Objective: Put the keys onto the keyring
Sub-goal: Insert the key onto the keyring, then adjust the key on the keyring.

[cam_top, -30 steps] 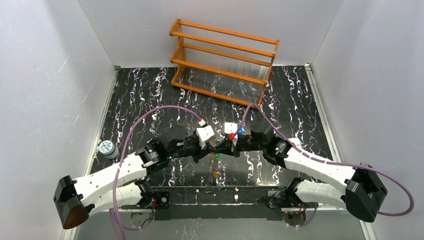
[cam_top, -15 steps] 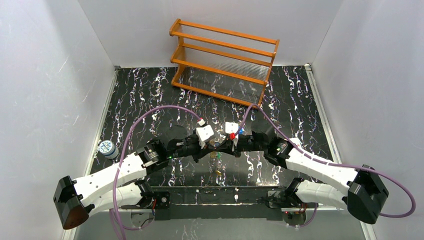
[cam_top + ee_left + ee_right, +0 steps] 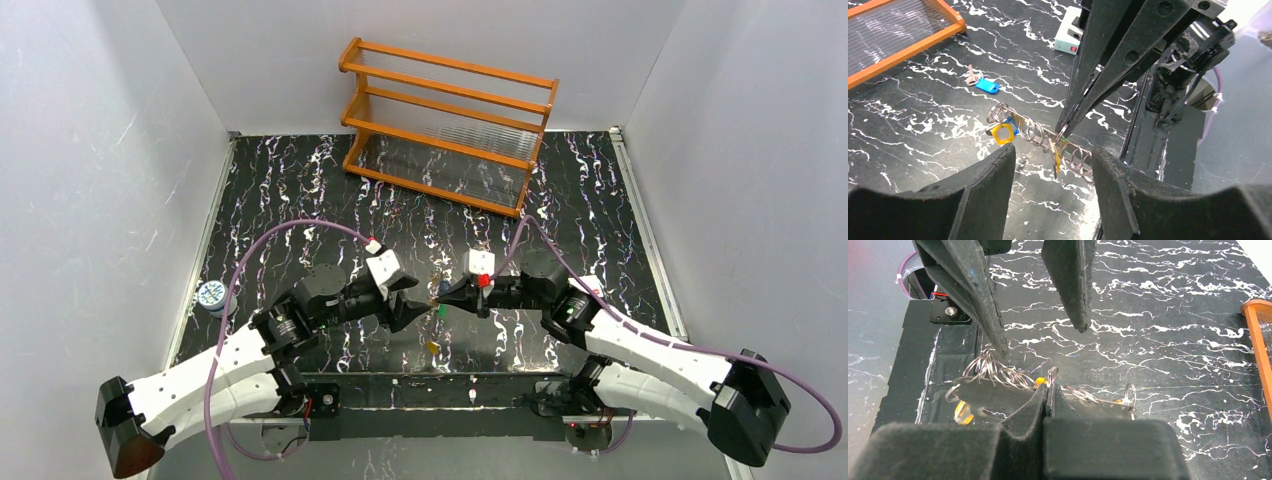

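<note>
The keyring (image 3: 1040, 135) is a metal strip carrying several wire loops, held off the table. My right gripper (image 3: 1048, 390) is shut on its middle, and its fingers (image 3: 1083, 95) reach down onto it in the left wrist view. A yellow-headed key (image 3: 1002, 134) hangs from one loop with a blue one behind it, and an orange key (image 3: 1056, 159) hangs edge-on. Another blue key (image 3: 986, 86) lies loose on the table. My left gripper (image 3: 1053, 150) stands open just short of the keyring (image 3: 440, 300), holding nothing. Its fingers (image 3: 993, 315) show spread in the right wrist view.
An orange wooden rack (image 3: 448, 125) stands at the back of the black marbled table (image 3: 300, 190). A round blue-and-white disc (image 3: 211, 295) sits at the left edge. An orange key (image 3: 432, 347) hangs from the keyring, below the grippers.
My left gripper has opened and moved up a little, still beside the keyring. My right gripper stays shut on the keyring and has shifted slightly right.
</note>
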